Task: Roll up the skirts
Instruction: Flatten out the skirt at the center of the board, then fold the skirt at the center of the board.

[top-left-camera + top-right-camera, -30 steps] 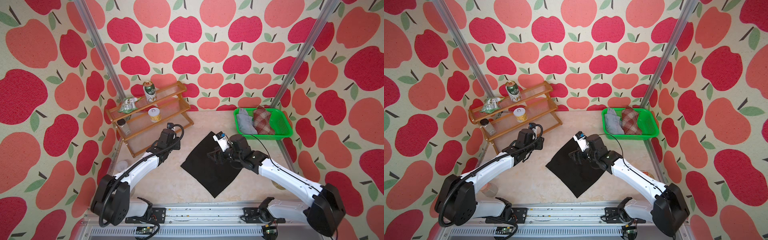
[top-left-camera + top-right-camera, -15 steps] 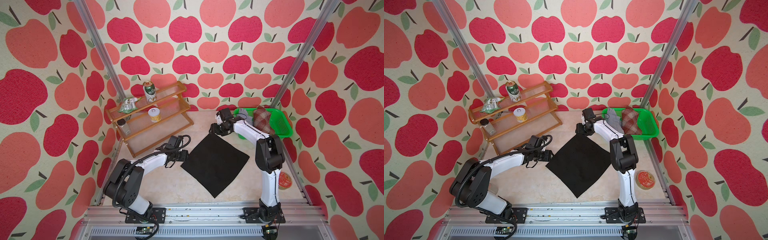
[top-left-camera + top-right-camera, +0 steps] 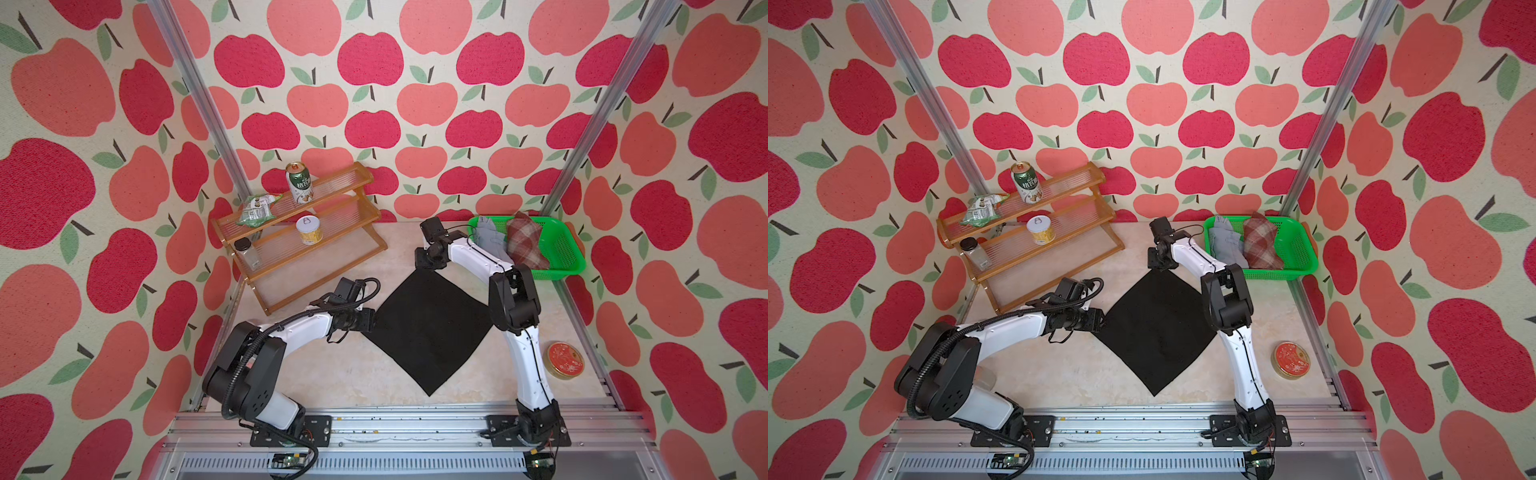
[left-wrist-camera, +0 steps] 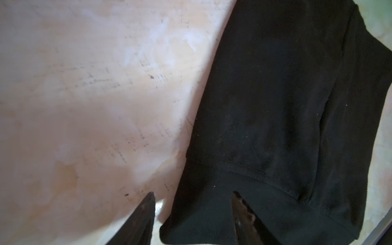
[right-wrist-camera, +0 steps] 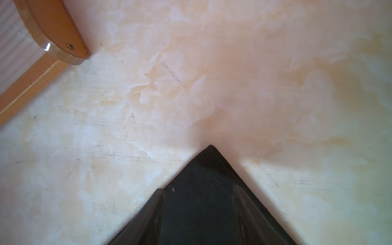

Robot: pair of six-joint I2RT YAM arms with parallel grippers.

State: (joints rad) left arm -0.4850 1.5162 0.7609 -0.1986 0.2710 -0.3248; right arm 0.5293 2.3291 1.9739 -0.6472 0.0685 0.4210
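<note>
Both arms since reached black skirt [image 3: 430, 328] corners, jaws apart; shelf [image 3: 307, 245] and basket [image 3: 565, 253] flank it.

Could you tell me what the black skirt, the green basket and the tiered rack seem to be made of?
Black skirt: soft matte cloth, lying flat; a stitched hem shows in the left wrist view.
Green basket: probably plastic, with a glossy mesh wall.
Tiered rack: frame looks like varnished wood or wood-look plastic; shelves are clear and ribbed, likely acrylic.
</note>
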